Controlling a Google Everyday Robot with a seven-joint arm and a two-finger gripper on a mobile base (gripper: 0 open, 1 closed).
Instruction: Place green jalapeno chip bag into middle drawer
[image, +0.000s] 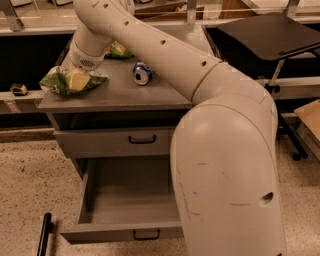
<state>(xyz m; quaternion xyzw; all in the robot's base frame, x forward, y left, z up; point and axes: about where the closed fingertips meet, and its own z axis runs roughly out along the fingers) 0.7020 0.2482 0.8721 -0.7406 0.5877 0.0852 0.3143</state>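
The green jalapeno chip bag (57, 82) lies crumpled on the left end of the grey cabinet top (125, 92). My gripper (78, 79) comes down from the arm and sits right on the bag, pressed into its middle. The middle drawer (107, 192) is pulled out below, its deep grey tray empty, with a small dark handle (146, 234) on its front panel. My large white arm covers the drawer's right part.
A soda can (141, 73) lies on its side mid-top. A darker green bag (118, 49) sits behind the arm. A closed drawer (100, 142) is above the open one. A black table (270, 32) stands to the right, and a black bar (44, 235) lies on the floor.
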